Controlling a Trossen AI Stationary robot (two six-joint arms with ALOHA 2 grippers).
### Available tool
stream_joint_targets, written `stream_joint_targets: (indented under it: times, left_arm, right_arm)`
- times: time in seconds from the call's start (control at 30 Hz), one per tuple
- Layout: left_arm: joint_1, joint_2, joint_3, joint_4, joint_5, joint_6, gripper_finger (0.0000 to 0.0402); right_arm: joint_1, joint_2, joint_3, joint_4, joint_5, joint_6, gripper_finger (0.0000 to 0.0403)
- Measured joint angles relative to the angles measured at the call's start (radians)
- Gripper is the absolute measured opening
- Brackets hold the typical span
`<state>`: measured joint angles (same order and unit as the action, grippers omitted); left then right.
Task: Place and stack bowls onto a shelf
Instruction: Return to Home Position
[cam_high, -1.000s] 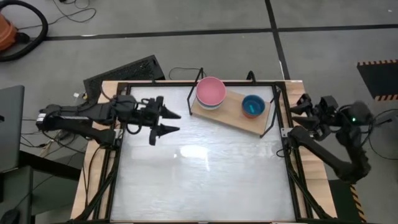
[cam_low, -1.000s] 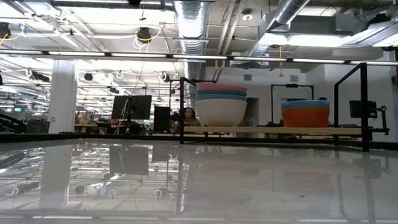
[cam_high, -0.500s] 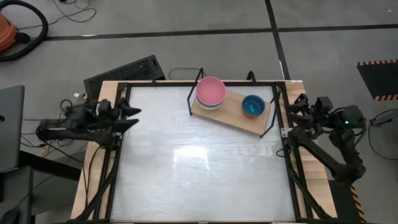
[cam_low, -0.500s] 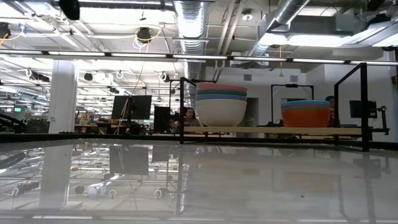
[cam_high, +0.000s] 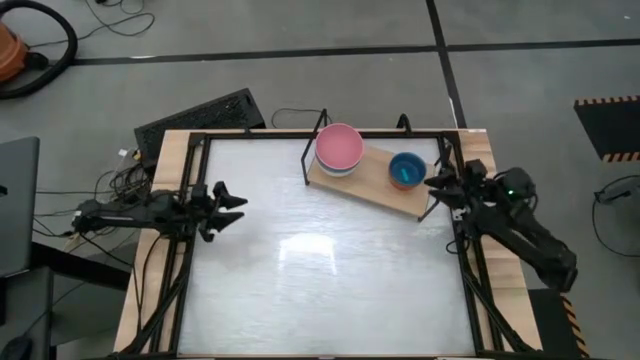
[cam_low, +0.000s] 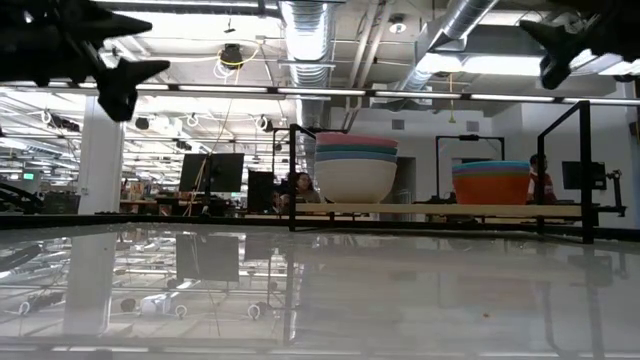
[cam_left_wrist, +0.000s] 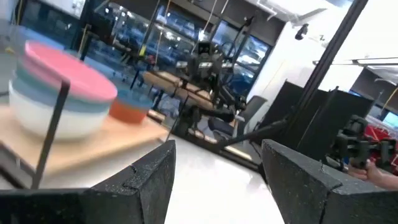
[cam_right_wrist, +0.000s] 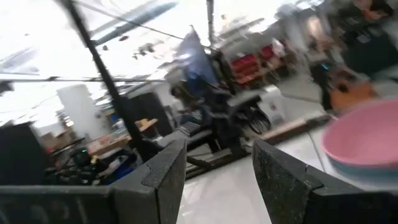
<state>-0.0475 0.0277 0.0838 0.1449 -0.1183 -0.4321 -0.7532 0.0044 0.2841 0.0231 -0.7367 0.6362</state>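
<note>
The shelf (cam_high: 375, 180) stands at the table's far right on black wire legs. On it, a stack with a white bowl at the bottom, teal between and pink on top (cam_low: 356, 165) sits at its left end. A blue bowl nested in an orange one (cam_low: 491, 182) sits at its right end. My left gripper (cam_high: 238, 207) hangs open and empty over the table's left edge, pointing toward the shelf. My right gripper (cam_high: 434, 187) hangs open and empty just right of the shelf's right end. Both grippers hang high above the tabletop, my left gripper (cam_low: 140, 85) and my right gripper (cam_low: 545, 52) at the top of the low view.
A black metal frame (cam_high: 320, 134) runs around the white tabletop (cam_high: 320, 260). A dark keyboard (cam_high: 200, 115) lies beyond the far left corner. People (cam_low: 300, 187) show in the room behind the shelf.
My left gripper has drawn back from over the table toward its left edge and sunk lower, rolling a little, still open. My right gripper has come down and swung in toward the shelf's right end. Both now show at the top of the low view. The bowls have stayed put.
</note>
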Motion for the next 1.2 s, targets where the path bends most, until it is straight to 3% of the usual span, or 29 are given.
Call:
stream_joint_targets:
  times: [0.13, 0.23, 0.37, 0.57, 0.77, 0.87, 1.07, 1.2]
  left_arm:
    - [0.000, -0.012, -0.072, 0.092, 0.013, -0.035, 0.0222]
    - [0.000, -0.016, -0.072, 0.080, 0.030, -0.038, 0.0222]
    - [0.000, -0.017, -0.072, 0.086, 0.067, -0.029, 0.0222]
    - [0.000, -0.016, -0.072, 0.079, 0.068, -0.025, 0.0222]
    - [0.000, -0.016, -0.072, 0.065, 0.071, -0.027, 0.0222]
    - [0.000, -0.016, -0.072, 0.067, 0.106, -0.056, 0.0222]
    - [0.000, -0.016, -0.072, 0.070, 0.284, -0.113, 0.0222]
    - [0.000, -0.016, -0.072, 0.048, 0.327, -0.108, 0.0222]
  right_arm:
    - [0.133, 0.000, -0.113, 0.199, 0.058, -0.010, 0.0209]
    - [0.268, 0.000, -0.194, 0.294, 0.180, -0.025, 0.0209]
    - [0.511, 0.003, -0.275, 0.386, 0.390, -0.084, 0.0209]
    - [0.905, 0.044, -0.275, 0.303, 0.829, -0.276, 0.0209]
    - [1.125, 0.054, -0.276, 0.302, 1.138, -0.454, 0.0209]
    - [1.153, 0.051, -0.276, 0.333, 1.175, -0.453, 0.0209]
    - [1.133, 0.046, -0.277, 0.290, 0.926, -0.246, 0.0209]
    - [1.119, 0.047, -0.277, 0.159, 0.920, -0.234, 0.0209]
